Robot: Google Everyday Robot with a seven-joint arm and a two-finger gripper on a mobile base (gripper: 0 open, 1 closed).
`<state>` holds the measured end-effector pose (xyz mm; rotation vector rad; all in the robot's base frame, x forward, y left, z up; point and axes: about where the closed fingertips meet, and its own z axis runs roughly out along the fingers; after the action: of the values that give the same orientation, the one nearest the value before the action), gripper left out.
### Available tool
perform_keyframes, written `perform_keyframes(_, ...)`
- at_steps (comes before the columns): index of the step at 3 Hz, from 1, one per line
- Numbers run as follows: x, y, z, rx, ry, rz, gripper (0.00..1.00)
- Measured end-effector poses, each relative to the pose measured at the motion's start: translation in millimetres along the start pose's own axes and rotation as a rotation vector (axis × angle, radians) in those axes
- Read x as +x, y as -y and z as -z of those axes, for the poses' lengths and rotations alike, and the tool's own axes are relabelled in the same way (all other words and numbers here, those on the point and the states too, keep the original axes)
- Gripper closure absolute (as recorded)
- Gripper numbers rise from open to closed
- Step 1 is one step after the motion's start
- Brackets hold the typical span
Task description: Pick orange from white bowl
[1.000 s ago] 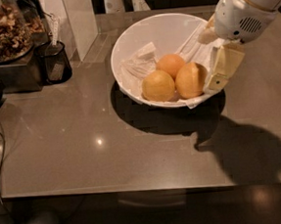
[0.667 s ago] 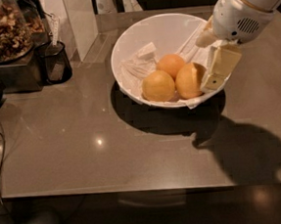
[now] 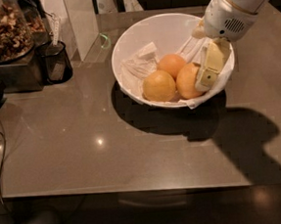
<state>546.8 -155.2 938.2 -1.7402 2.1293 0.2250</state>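
The white bowl stands on the brown table, lined with crumpled white paper, and holds three oranges. The orange is the right one of the front pair, dull yellow-orange. A similar orange lies to its left and a deeper-orange one lies behind. My gripper, pale yellow under a white wrist, reaches down into the bowl's right side. It lies against the right flank of the orange and hides part of it.
A glass jar of dried snacks stands on a metal base at the far left. A black cup stands next to it, with a white upright panel behind. Cables hang at the left edge.
My gripper has moved left and a little down inside the bowl, from near the right rim to up against the right orange. The oranges have not moved.
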Motion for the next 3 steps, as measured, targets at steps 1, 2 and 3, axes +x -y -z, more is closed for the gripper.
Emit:
perform_keyframes(1, 3.5, 15.0, -10.1, -0.002, 0.027, -0.04, 0.02)
perform_keyframes(2, 13.3, 23.8, -17.4, 0.005, 0.049, -0.096, 0.01)
perform_keyframes(3, 22.6, 28.2, -26.0, 0.015, 0.07, -0.164, 0.06)
